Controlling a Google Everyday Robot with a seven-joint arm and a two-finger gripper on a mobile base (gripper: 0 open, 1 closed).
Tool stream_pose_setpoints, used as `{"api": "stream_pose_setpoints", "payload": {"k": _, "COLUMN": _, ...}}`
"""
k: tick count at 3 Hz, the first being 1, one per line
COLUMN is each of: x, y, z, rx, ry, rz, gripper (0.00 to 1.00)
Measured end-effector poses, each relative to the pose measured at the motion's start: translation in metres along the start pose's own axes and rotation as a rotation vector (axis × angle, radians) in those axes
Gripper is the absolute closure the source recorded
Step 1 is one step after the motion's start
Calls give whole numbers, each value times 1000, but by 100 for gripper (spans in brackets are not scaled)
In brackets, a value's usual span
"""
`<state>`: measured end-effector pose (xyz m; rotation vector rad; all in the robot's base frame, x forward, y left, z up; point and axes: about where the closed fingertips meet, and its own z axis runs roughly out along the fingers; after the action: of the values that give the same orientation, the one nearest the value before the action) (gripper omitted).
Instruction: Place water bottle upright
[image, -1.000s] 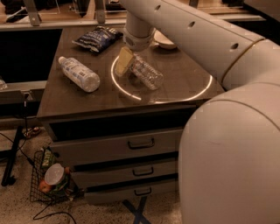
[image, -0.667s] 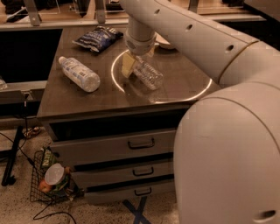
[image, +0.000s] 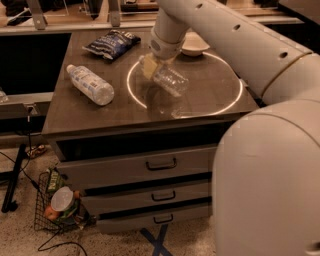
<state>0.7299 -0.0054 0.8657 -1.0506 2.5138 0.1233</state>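
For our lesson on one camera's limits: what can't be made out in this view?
Camera view only:
Water bottle: its upper-left end is hidden by the gripper, which sits there over the cabinet.
White bowl: partly covered by the arm.
Cabinet's right side: blocked by the robot's body.
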Motion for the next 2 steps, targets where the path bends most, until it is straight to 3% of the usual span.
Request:
{"api": "stream_pose_setpoints", "payload": {"k": 1, "x": -19, "y": 8, "z": -30, "rx": -96, "ry": -131, "rz": -44, "gripper": 100}}
{"api": "stream_pose_setpoints", "payload": {"k": 2, "x": -42, "y": 7, "z": -77, "rx": -184, "ry": -347, "rz": -113, "gripper": 100}}
